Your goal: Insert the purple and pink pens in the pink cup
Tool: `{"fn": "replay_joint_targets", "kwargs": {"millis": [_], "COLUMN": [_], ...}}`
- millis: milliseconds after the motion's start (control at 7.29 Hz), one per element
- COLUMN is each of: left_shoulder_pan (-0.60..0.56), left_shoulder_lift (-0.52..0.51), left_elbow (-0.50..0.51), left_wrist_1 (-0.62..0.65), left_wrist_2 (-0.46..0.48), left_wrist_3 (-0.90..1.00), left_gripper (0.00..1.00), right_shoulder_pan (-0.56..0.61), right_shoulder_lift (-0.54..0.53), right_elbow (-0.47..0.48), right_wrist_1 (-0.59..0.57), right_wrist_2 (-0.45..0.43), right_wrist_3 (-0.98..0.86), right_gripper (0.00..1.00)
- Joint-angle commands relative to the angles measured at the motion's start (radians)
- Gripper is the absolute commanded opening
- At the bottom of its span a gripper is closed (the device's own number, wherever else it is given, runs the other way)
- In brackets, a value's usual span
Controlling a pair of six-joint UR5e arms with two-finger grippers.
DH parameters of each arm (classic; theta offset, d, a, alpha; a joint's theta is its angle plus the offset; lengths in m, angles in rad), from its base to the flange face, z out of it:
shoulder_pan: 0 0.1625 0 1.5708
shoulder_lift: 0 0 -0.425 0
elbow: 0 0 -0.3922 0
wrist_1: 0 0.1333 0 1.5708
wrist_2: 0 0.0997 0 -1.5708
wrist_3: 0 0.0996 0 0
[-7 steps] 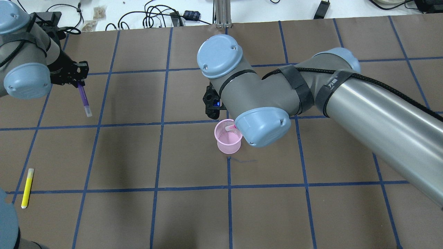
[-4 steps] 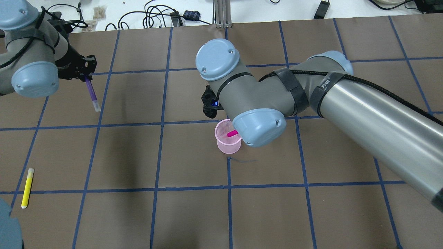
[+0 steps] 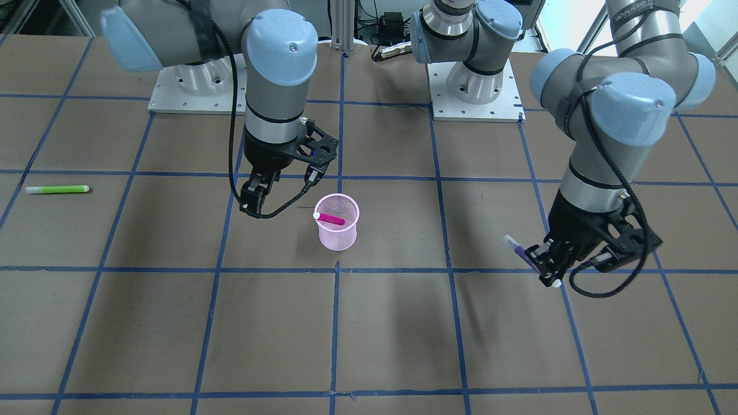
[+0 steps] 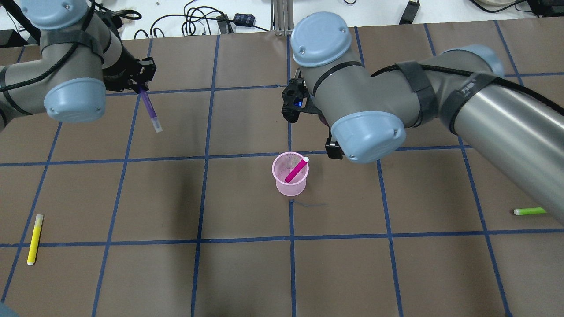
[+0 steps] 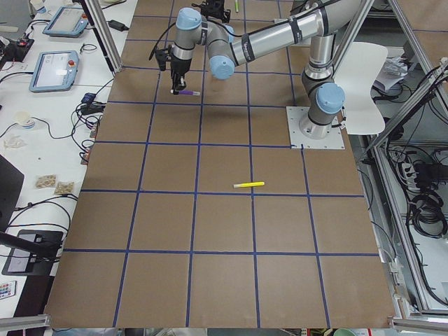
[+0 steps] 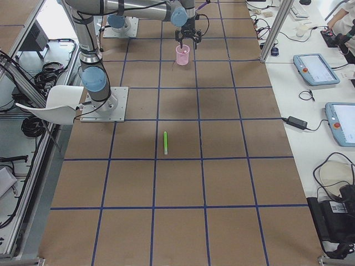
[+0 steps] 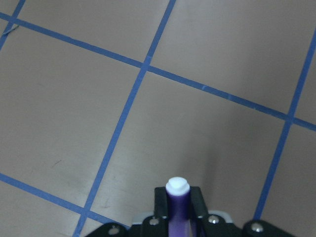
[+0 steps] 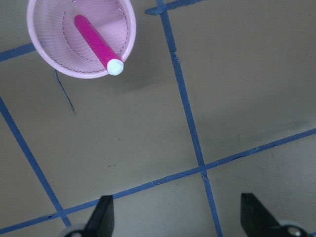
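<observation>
The pink mesh cup stands upright near the table's middle. The pink pen leans inside it, white cap up over the rim; both show in the right wrist view, cup and pen. My right gripper is open and empty, above and beside the cup; in the front view it hangs to the cup's left. My left gripper is shut on the purple pen, held above the table, far left of the cup. The pen's white cap points up in the left wrist view.
A yellow pen lies near the front left. A green pen lies at the right. Cables lie beyond the table's far edge. Blue tape lines grid the brown table.
The pink pen has dropped free into the cup. My right gripper has let it go and moved up and away to the right. My left arm has carried the purple pen rightward.
</observation>
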Motion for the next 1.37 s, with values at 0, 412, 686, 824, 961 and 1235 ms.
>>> {"fn": "replay_joint_targets", "kwargs": {"millis": [0,412,686,824,961,1235], "left_shoulder_pan": [-0.183,-0.41,-0.508,-0.544,-0.564,-0.573], "left_shoulder_lift": [0.014,-0.028,-0.035,-0.041,-0.047,-0.059], "left_elbow": [-0.001,-0.024,-0.044,-0.064,-0.07,-0.075], "left_wrist_1": [0.045,0.12,0.12,0.122,0.122,0.12], "left_wrist_2": [0.009,0.167,0.22,0.23,0.228,0.227], "left_wrist_3": [-0.209,-0.403,-0.573,-0.613,-0.664,-0.661], "left_gripper": [0.0,0.0,0.0,0.0,0.0,0.0], "right_shoulder_pan": [-0.215,-0.328,-0.328,-0.328,-0.324,-0.319], "right_shoulder_lift": [-0.118,-0.186,-0.199,-0.201,-0.203,-0.201], "right_elbow": [-0.005,-0.073,-0.09,-0.096,-0.094,-0.088], "right_wrist_1": [0.114,0.259,0.244,0.244,0.218,0.2], "right_wrist_2": [0.169,0.179,0.182,0.191,0.194,0.197], "right_wrist_3": [0.014,0.374,0.73,0.911,0.978,1.11], "right_gripper": [0.92,1.0,1.0,1.0,1.0,1.0]}}
